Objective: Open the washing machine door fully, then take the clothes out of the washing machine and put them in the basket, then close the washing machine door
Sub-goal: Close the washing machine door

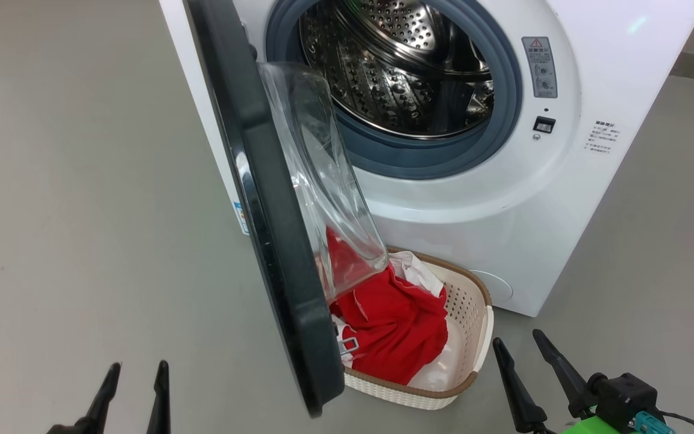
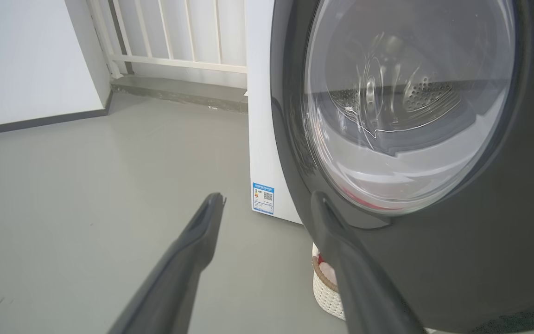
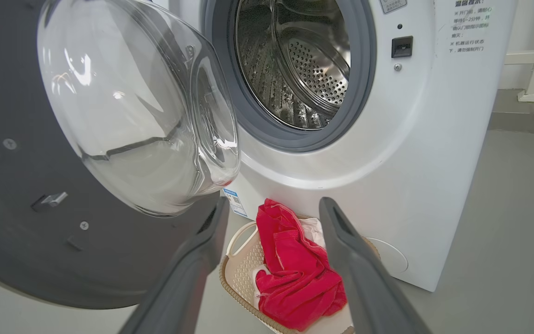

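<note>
Washing machine (image 1: 503, 211) far centre. Door (image 1: 275, 241) swung open toward near left, glass bowl facing drum (image 1: 395, 66). Basket (image 1: 473, 337) on floor (image 1: 82, 211) at machine's foot, just right of door's lower edge. Red-and-white clothes (image 1: 401, 325) heaped inside basket. Left claw (image 1: 140, 364) near left of door, fingers spread wide, holding nothing. Right claw (image 1: 516, 336) near right, fingers spread wide, holding nothing, just beside basket.

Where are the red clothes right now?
In the head view, low and centre, the clothes lie in the basket on the floor, in front of the washing machine and just right of its open door.
</note>
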Tool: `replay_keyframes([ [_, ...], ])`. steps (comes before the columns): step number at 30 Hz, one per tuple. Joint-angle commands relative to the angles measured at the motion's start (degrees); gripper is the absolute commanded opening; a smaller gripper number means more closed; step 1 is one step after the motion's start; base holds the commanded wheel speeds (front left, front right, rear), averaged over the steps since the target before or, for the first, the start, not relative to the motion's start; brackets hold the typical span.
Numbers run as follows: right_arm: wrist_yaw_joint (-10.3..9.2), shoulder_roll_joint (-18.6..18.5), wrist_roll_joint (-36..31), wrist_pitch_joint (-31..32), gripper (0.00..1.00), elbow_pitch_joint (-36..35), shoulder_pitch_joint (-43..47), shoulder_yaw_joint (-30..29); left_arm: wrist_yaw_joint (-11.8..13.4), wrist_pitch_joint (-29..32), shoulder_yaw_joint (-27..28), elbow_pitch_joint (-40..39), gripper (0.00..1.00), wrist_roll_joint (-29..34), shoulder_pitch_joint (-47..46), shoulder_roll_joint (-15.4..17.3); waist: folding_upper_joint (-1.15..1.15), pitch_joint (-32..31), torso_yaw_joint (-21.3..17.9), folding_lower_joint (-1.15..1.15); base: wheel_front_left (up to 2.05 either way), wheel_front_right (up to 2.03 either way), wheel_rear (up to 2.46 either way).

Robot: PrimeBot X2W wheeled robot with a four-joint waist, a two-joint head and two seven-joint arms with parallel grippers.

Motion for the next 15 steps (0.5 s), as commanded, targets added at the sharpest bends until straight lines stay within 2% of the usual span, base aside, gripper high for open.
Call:
replay_keyframes([
  [1,0.44,0.0,0.1,-0.4,1.0,-1.6,-1.4,1.2,-0.3,-0.7,2.5,-1.8,1.0,0.9,0.0,0.1,0.0,0.0,0.0,0.0,0.0,0.0,0.0],
  [15,0.44,0.0,-0.1,-0.4,1.0,-1.5,-1.7,1.1,-0.3,-0.7,3.1,-2.2,1.0,1.4,0.2,-0.7,0.0,0.3,-0.1,0.0,0.0,0.0,0.0],
])
